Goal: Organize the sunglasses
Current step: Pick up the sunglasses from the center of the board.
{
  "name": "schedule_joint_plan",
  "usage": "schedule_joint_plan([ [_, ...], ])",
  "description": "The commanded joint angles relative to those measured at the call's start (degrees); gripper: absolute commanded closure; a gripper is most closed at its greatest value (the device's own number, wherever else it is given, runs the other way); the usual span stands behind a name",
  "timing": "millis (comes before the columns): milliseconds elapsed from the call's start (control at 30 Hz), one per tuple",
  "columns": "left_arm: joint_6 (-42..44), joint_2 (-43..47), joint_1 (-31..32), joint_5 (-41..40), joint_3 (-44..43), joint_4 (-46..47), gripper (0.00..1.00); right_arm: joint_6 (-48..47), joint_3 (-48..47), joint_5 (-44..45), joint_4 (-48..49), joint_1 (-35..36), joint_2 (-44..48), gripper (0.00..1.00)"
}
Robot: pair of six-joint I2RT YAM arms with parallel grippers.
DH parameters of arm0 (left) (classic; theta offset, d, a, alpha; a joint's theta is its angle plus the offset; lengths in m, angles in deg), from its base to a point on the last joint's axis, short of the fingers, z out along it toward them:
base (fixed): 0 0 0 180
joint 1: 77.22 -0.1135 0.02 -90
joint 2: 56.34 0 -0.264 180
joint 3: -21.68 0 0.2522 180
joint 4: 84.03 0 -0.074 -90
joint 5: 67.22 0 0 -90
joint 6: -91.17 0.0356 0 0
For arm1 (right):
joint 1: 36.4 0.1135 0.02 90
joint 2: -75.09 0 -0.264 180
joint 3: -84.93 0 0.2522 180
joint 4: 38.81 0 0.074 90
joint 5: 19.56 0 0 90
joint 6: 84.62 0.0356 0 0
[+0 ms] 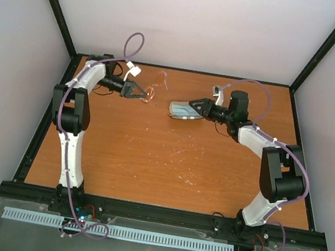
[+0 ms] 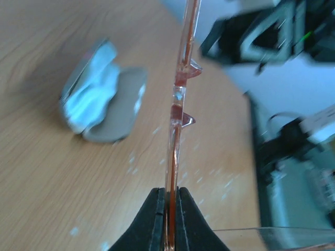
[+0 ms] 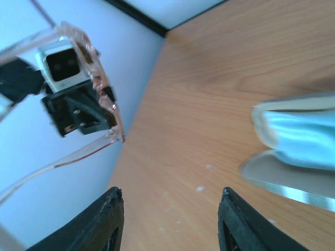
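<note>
Here, in the upper left of the top view, the left gripper [image 1: 143, 91] is pinched tight on the thin-armed sunglasses with orange-pink translucent lenses [image 1: 153, 92], held off the brown wooden table [image 1: 150, 154]. The right gripper [image 3: 171, 192] stands spread and empty near the grey open case holding light blue cloth [image 1: 183, 110].

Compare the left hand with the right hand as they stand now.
The left hand is shut on the sunglasses, pinching the frame edge-on; the right hand is open and empty. The left hand is a little left of the table's middle; the right hand is nearer the middle, beside the open case. Both are black, two-fingered and point toward each other.
</note>
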Motion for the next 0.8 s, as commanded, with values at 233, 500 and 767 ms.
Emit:
schedule_joint_plan([
  [233,-4.0,3.3,3.7,25.4,3.2,-2.5,0.99,20.9,-5.3,-11.0,40.9,8.8,-12.6,0.39],
  [500,-5.1,3.1,3.8,26.6,2.8,-1.8,0.99,30.8,-7.9,-10.6,55.0,11.0,-18.0,0.37],
  [767,-4.9,3.1,4.6,26.2,2.4,-2.0,0.99,26.7,-13.6,-10.2,48.9,11.5,-19.5,0.39],
])
